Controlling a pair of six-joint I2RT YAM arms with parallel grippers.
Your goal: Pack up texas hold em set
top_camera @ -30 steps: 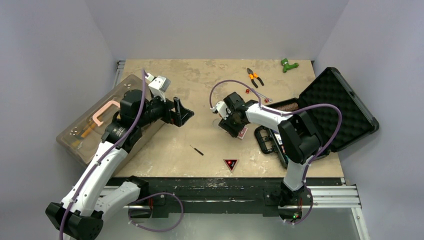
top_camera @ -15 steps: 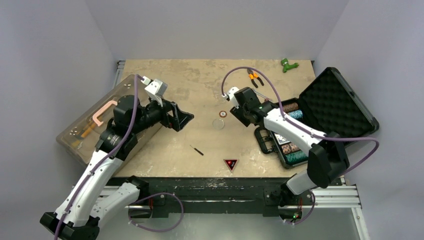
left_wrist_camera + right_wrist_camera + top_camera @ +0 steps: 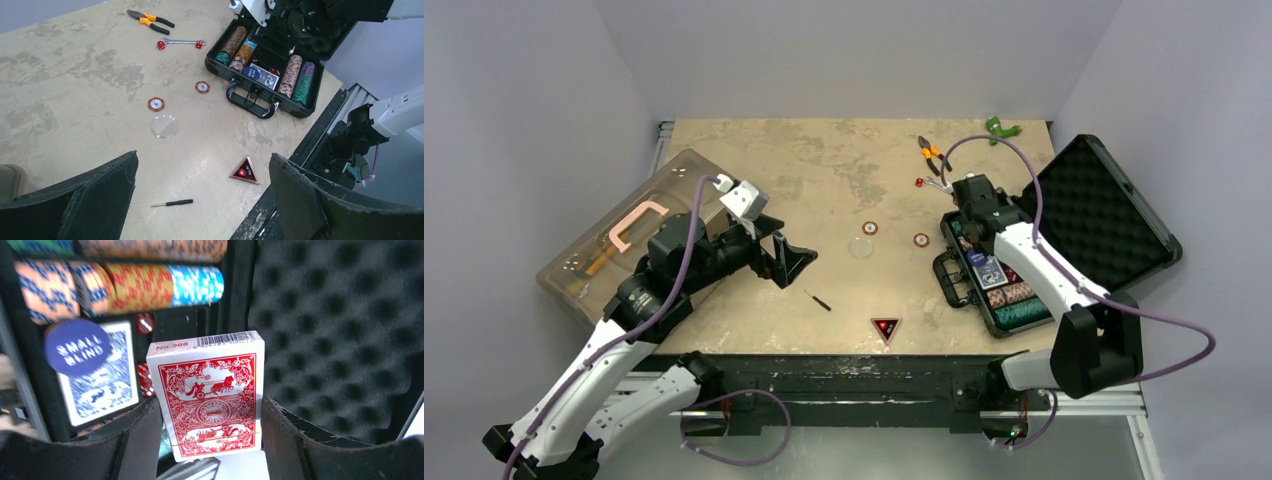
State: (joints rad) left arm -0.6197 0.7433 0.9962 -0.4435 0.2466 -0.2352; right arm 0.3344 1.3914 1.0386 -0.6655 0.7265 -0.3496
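The black case (image 3: 946,278) lies open at the right, its egg-crate foam lid (image 3: 1102,212) tipped back. Rows of striped chips (image 3: 142,285), a blue deck (image 3: 100,386), a "SMALL BLIND" button (image 3: 76,347) and red dice (image 3: 145,323) sit in its tray. My right gripper (image 3: 970,215) hangs over the tray, shut on a red deck (image 3: 212,395) held by its long edges. Two loose chips (image 3: 870,228) (image 3: 921,240) and a clear round disc (image 3: 861,247) lie mid-table. My left gripper (image 3: 789,255) is open and empty above the table left of them.
A translucent brown toolbox (image 3: 624,235) with a pink handle lies at the left. A small screwdriver (image 3: 818,300) and a red-and-black triangle (image 3: 886,328) sit near the front edge. Pliers (image 3: 934,153), a wrench (image 3: 180,42), red dice (image 3: 161,45) and a green object (image 3: 1002,127) lie at the back.
My right arm has carried the red deck from mid-table rightward to above the case tray, uncovering the loose chips and disc. The left arm has shifted slightly nearer, still open.
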